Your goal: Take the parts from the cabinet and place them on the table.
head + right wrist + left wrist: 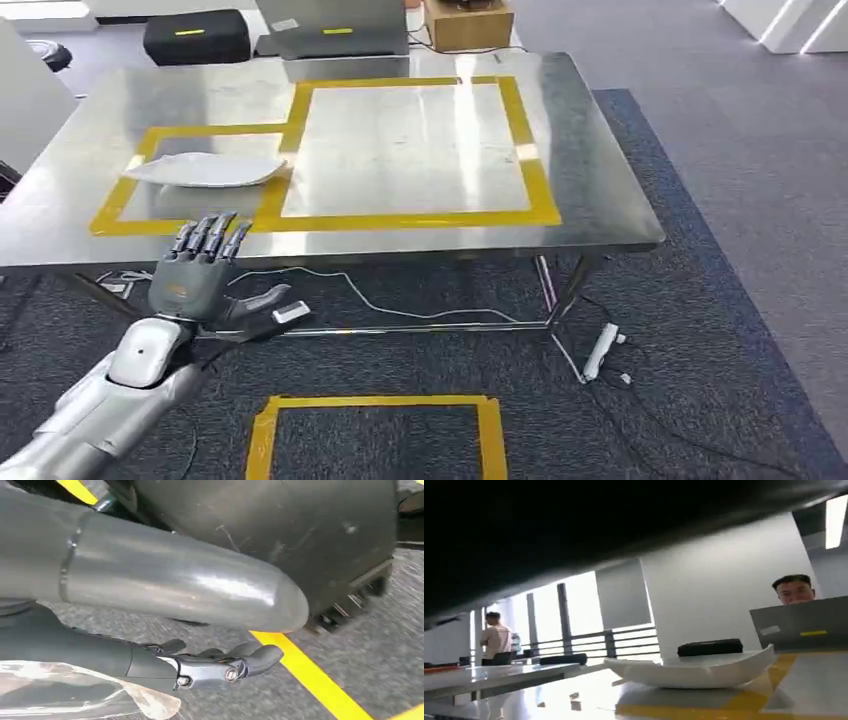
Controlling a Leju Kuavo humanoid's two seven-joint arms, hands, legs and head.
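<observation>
A white curved part lies on the steel table, inside the smaller yellow-taped rectangle at its left. The left wrist view shows the same white part from low down, resting on the tabletop. My left hand hovers just in front of the table's near edge, short of the part. Its fingers are stretched out, its thumb is spread, and it holds nothing. My right hand hangs over the carpet with its dark fingers extended, apart from the thick grey thumb. Nothing lies between them.
The larger taped rectangle takes up the table's middle. A black case, a grey laptop and a cardboard box stand beyond the far edge. Cables and a power strip lie under the table. A person sits behind the laptop.
</observation>
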